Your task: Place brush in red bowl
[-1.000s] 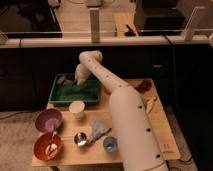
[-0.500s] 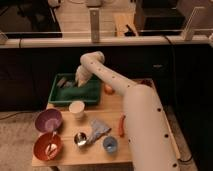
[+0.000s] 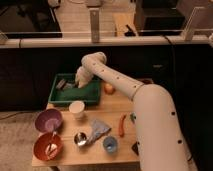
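The arm has swung rightward; the tool [image 3: 77,82] stays low over the green tray [image 3: 91,96] (apart or together, I cannot tell). The brush [image 3: 64,85] is over that tray, right at the tool. The red bowl [image 3: 40,148] holds a pale spoon [image 3: 52,146].

The table [image 3: 114,106] holds two bowls at 8 o'clock, a purple bowl [image 3: 48,120] and a red bowl [image 3: 41,141], and three cups: a white cup [image 3: 76,109] near the middle, and a steel cup [image 3: 80,138] and a blue cup [image 3: 110,145] at 6 o'clock. There is one tray [image 3: 91,95] at 11 o'clock, one cloth [image 3: 99,129], one orange ball [image 3: 109,88] at 12 o'clock and one long red thing [image 3: 121,125] at 4 o'clock. One arm [image 3: 150,115] carries one gripper [image 3: 76,82], over the tray at 11 o'clock.
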